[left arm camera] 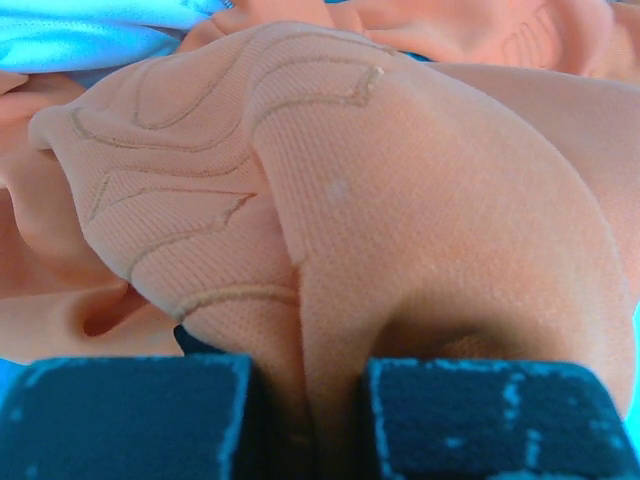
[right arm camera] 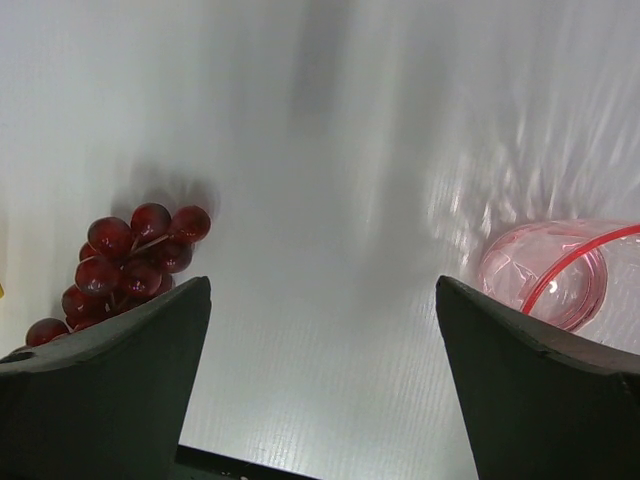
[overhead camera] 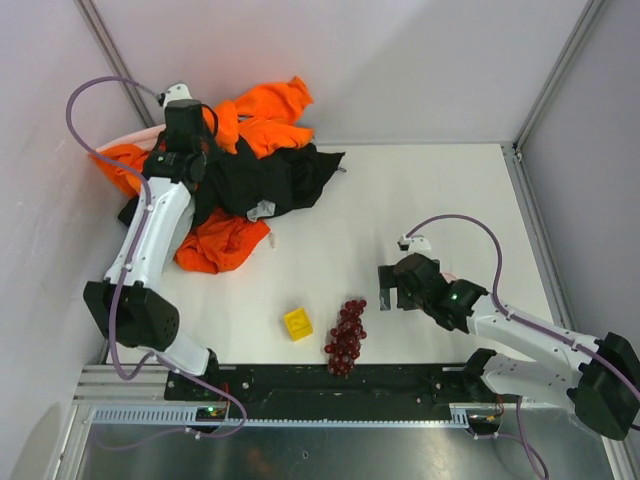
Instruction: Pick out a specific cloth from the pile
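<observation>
1. Two padded fingers of the left gripper (left arm camera: 308, 380) pinch a fold of orange knit fabric (left arm camera: 400, 200); I cannot tell which garment it belongs to
2. Right gripper (right arm camera: 320, 290) hangs with its fingers spread wide and nothing between them, over bare counter (overhead camera: 420, 200) toward the right edge
3. The pile (overhead camera: 262, 125) fills the far left corner
4. The cloth (overhead camera: 218, 245), deep red-orange, lies on the pile's near side, partly under a black garment (overhead camera: 275, 178), apart from the left gripper
5. Red grapes (right arm camera: 125, 255) and a yellow block (overhead camera: 298, 324) lie by the near edge; a clear pink cup (right arm camera: 550, 275) sits right of the right gripper
</observation>
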